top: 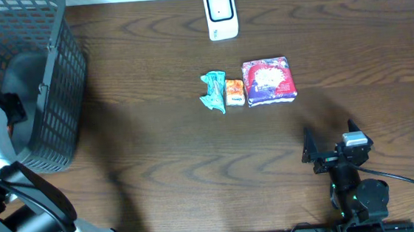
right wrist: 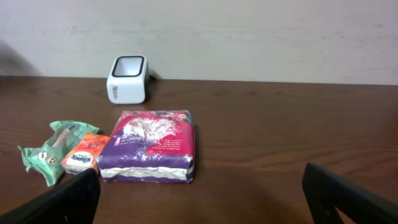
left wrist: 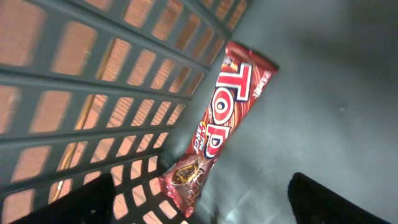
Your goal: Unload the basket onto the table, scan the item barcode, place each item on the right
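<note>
A red "TOP" chocolate bar [left wrist: 217, 121] lies inside the dark mesh basket [top: 49, 84], its lower end resting against the basket wall. My left gripper [left wrist: 202, 205] hangs over it inside the basket. It is open: the fingers [left wrist: 81, 202] stand far apart and neither touches the wrapper. The white barcode scanner [top: 221, 15] stands at the table's far edge and also shows in the right wrist view [right wrist: 127, 79]. My right gripper [top: 331, 147] sits low near the front right, open and holding nothing [right wrist: 202, 199].
In a row at mid-table lie a green packet [top: 214, 91], a small orange packet [top: 235, 93] and a purple pack [top: 269, 81]; the purple pack [right wrist: 149, 146] lies just ahead of the right gripper. The basket's gridded wall [left wrist: 93, 93] rises close on the left of the bar.
</note>
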